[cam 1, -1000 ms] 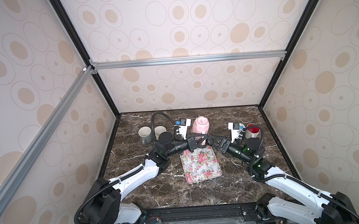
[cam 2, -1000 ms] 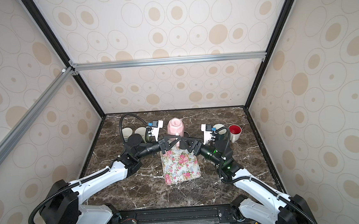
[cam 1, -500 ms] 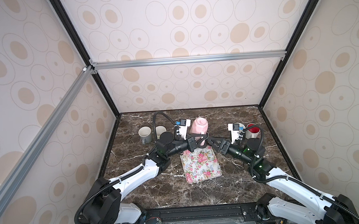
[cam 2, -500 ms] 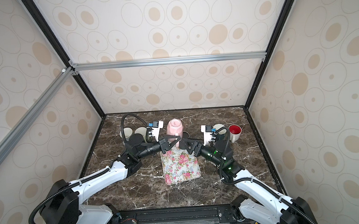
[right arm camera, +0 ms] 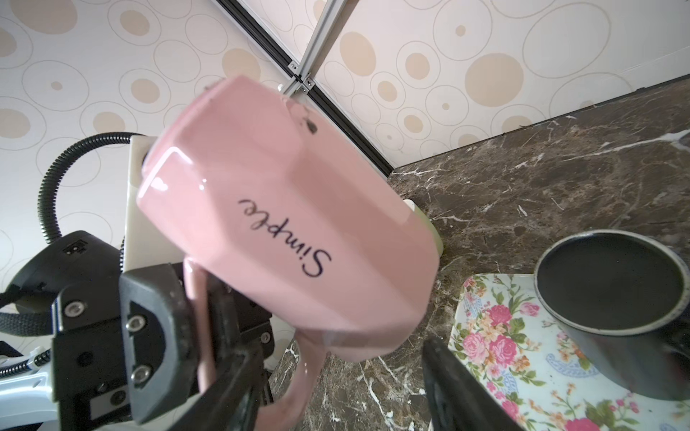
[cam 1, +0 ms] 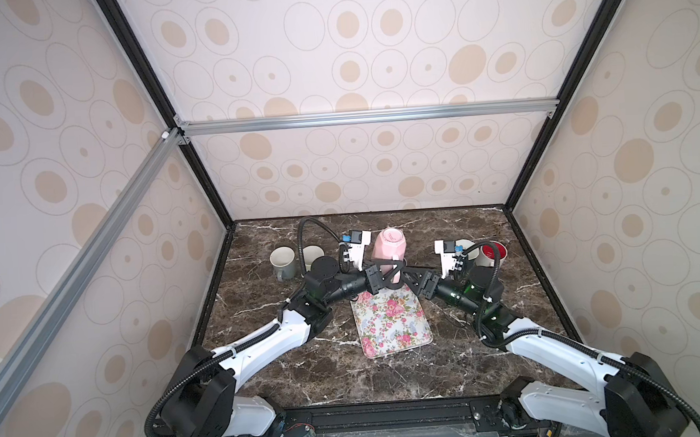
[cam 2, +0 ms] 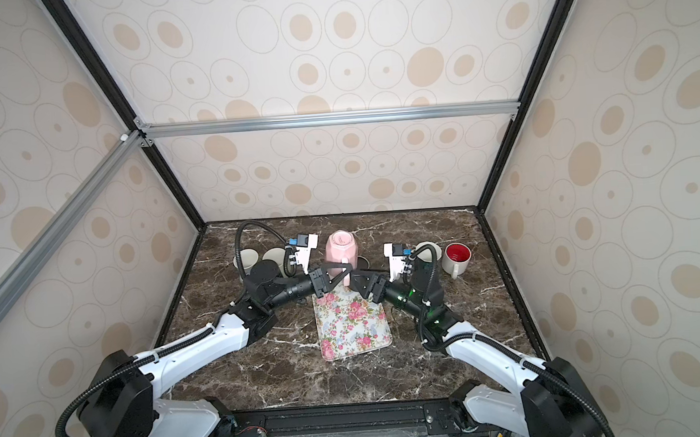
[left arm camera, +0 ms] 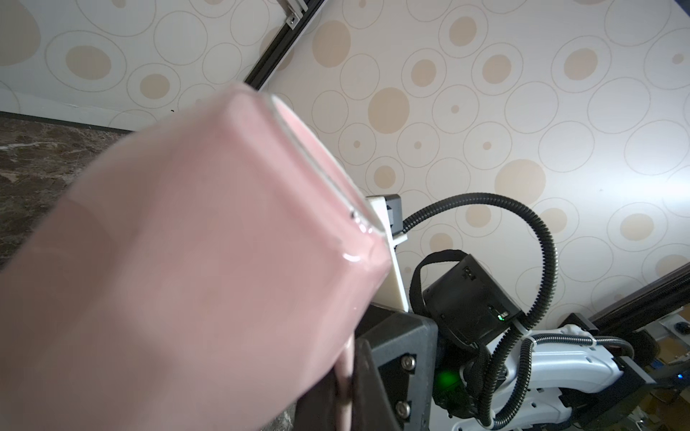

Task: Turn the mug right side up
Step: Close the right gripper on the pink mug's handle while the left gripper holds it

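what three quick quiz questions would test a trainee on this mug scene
1. True or false: the pink mug rests on the floral tray.
2. Which part of the pink mug does the left tool clamp? A) rim B) handle C) base
3. What word is written on the pink mug's side?

Key: 1. False, the left tool holds it clear of the tray. 2. B. 3. Simple.
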Available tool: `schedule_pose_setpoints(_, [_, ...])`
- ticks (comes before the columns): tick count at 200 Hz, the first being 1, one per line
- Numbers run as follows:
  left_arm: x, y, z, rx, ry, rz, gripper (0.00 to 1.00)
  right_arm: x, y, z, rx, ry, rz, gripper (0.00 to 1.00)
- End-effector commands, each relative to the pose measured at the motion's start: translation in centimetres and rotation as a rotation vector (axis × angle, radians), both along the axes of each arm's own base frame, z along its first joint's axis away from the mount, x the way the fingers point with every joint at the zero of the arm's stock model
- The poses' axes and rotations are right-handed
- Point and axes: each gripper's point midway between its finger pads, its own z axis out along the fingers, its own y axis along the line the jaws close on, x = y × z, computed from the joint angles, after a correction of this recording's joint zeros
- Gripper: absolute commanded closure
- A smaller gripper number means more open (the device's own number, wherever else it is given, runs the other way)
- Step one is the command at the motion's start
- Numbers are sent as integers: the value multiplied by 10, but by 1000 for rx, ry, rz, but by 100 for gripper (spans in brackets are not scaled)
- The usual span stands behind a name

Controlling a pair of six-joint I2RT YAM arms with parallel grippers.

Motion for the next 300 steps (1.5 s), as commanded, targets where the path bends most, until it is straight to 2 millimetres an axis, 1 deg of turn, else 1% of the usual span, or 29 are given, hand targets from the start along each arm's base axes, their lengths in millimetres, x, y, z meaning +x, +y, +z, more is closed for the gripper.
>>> schedule_pose_setpoints(1, [-15,20,99,-190,-225,31,100,2,1,30,47,-87,9,31])
schedule_pose_setpoints(22, [-17,25,106,-213,-235,42,100,3,0,34,60,-94,4,30])
schedule_pose_setpoints(54, [-20,32,115,-273,-239,40,100,3,0,47,96,-117,13,30])
schedule_pose_setpoints(105, [-22,42,117,-381,-187,13,100,6,4,62,138,-154,27,31])
schedule_pose_setpoints(132, [-21,42,115,-396,-171,3,100,9,6,69,176,-159,37,32])
schedule_pose_setpoints(163, [-18,40,105,-381,-146,13,100,10,13,72,202,-150,72,33])
schedule_pose_setpoints(180, [-16,40,98,-381,-126,14,100,10,13,73,209,-156,77,33])
schedule_pose_setpoints(201, [-15,39,94,-395,-108,9,100,9,13,76,215,-161,78,33])
schedule_pose_setpoints(247, [-14,35,97,-429,-100,-25,100,12,17,85,247,-161,101,35])
schedule_pose_setpoints(300, [-4,33,94,-428,-107,-9,100,14,20,84,267,-147,116,37])
